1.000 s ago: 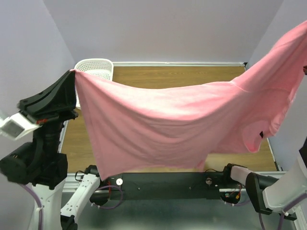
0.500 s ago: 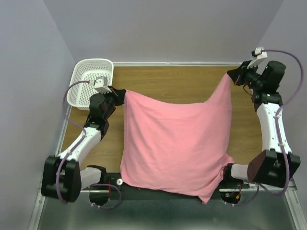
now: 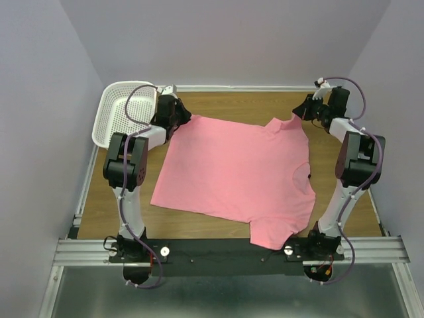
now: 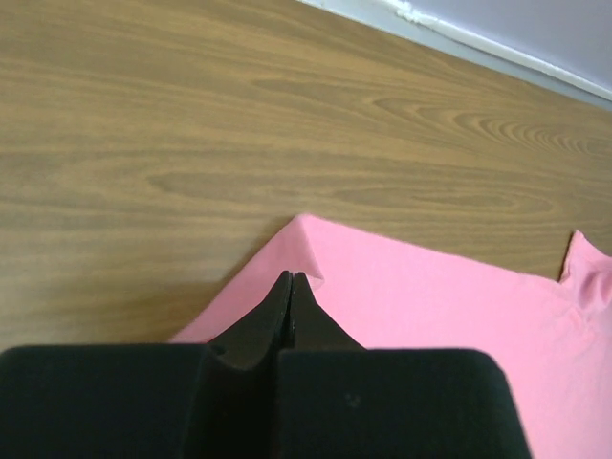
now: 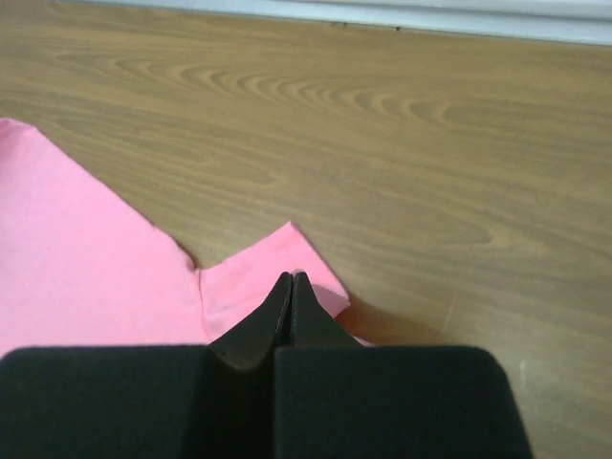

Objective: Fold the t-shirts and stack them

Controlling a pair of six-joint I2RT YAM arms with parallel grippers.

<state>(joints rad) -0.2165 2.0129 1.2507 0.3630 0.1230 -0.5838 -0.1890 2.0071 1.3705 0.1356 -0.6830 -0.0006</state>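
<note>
The salmon-pink t-shirt (image 3: 235, 169) lies spread flat on the wooden table, its near sleeve reaching the table's front edge. My left gripper (image 3: 184, 119) is shut on the shirt's far-left corner. In the left wrist view the closed tips (image 4: 292, 275) pinch that corner of the t-shirt (image 4: 430, 296). My right gripper (image 3: 298, 112) is shut on the far-right sleeve. In the right wrist view its closed tips (image 5: 292, 275) sit on the sleeve of the t-shirt (image 5: 86, 258). Both arms stretch toward the back of the table.
A white perforated basket (image 3: 122, 112) stands at the back left corner, just left of my left gripper. A pale wall strip (image 5: 382, 17) runs along the table's far edge. The black mounting rail (image 3: 225, 250) lies along the near edge.
The shirt hung in the air, stretched between both grippers; it now lies flat on the table. Both arms have swung forward and down to the far side.
</note>
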